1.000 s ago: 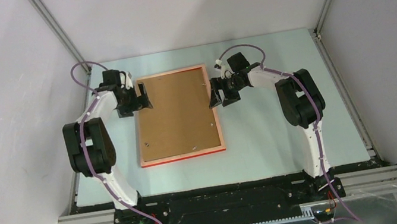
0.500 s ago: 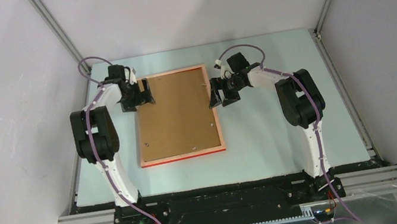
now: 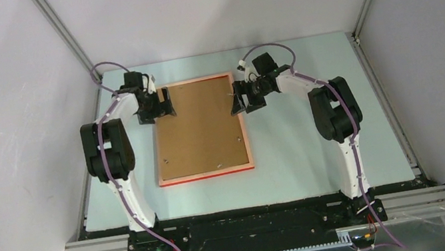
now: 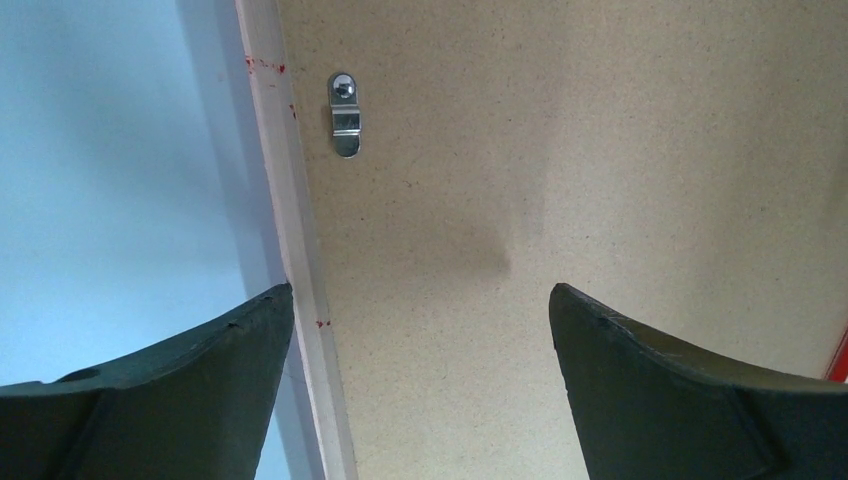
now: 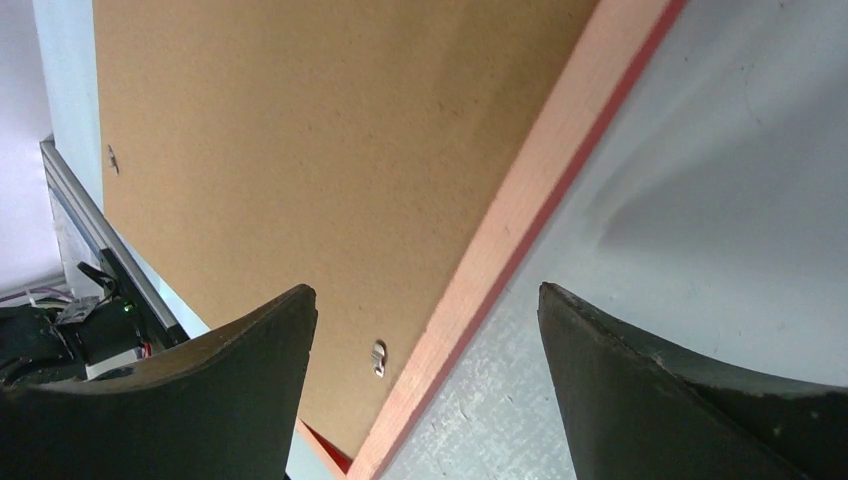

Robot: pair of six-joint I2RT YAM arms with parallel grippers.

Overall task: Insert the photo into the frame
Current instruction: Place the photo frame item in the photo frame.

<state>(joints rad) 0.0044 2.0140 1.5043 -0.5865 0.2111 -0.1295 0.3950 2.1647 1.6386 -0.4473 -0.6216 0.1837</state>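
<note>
Left gripper [image 3: 163, 105] and right gripper [image 3: 238, 101] shift toward twelve o'clock along the frame [image 3: 206, 176] — both wide, empty, probably seeking the clips [image 4: 344, 115].

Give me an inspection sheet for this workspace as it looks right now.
Surface: pale blue-green table.
Job's things: frame face down, brown backing board inside it, metal clip near its edge; photo not seen.
Clutter: nothing seen.
Grippers: left pincer and right pincer open, over the frame's far corners, holding nothing.
Cables: purple cable along each arm.
Surroundings: white walls, aluminium rails.
</note>
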